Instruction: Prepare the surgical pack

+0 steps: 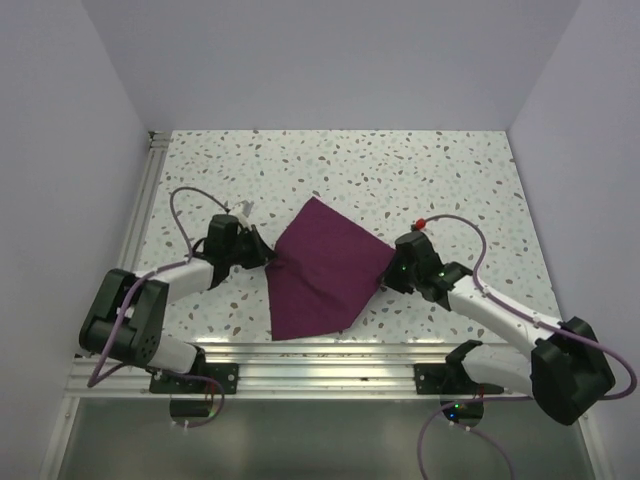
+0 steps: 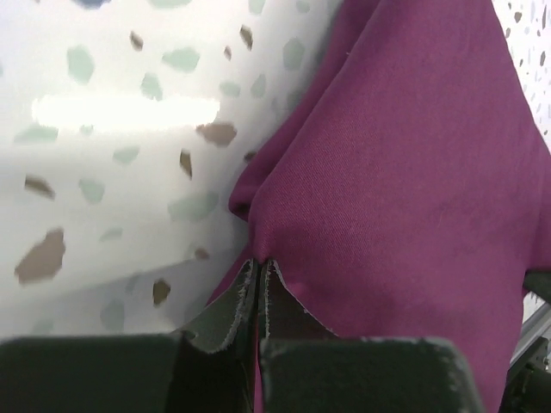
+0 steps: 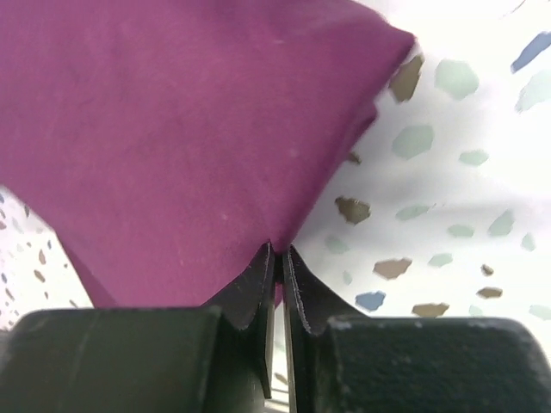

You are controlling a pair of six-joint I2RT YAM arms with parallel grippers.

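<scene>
Left gripper (image 2: 260,274) and right gripper (image 3: 277,258) each pinch opposite edges of the surgical pack (image 1: 325,268).

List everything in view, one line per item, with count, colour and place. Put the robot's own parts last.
surgical pack: one, plum-purple cloth, lying mid-table between the two grippers.
table: one, white with grey and brown speckles, under everything.
rail: one, silver metal, along the table's near edge.
walls: three, white, at the back and both sides.
cables: two, purple, one looping off each arm.
left gripper: one, dark, shut on the cloth's left corner.
right gripper: one, dark, shut on the cloth's right corner.
</scene>
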